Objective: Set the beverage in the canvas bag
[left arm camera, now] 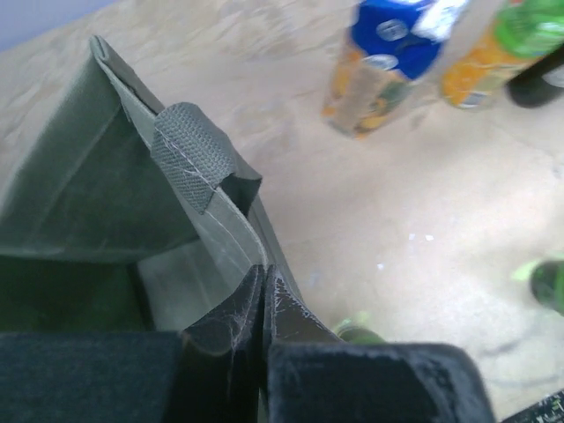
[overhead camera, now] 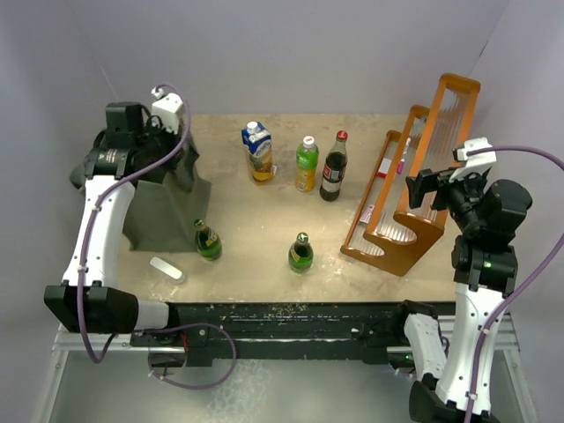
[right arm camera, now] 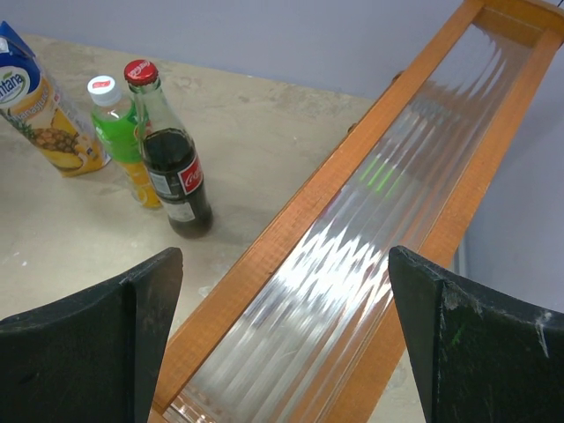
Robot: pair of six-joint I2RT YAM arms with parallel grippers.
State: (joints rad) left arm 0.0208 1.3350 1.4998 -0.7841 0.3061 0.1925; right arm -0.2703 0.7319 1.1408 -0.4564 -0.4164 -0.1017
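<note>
The dark olive canvas bag (overhead camera: 163,207) stands open at the table's left. My left gripper (overhead camera: 179,157) is shut on the bag's right rim; in the left wrist view the jaws (left arm camera: 263,284) pinch the fabric edge of the bag (left arm camera: 97,203) below a loop handle (left arm camera: 189,154). Beverages stand on the table: a juice carton (overhead camera: 257,152), a green-and-orange bottle (overhead camera: 306,164), a cola bottle (overhead camera: 333,167) and two small green bottles (overhead camera: 208,240) (overhead camera: 300,254). My right gripper (overhead camera: 425,187) is open and empty above the orange rack (right arm camera: 370,220).
The orange wooden rack (overhead camera: 414,189) with ribbed clear panels stands at the right. A small white object (overhead camera: 166,269) lies near the front edge, left of the green bottle. The carton (right arm camera: 44,115), green bottle (right arm camera: 119,132) and cola (right arm camera: 176,167) show left of the rack.
</note>
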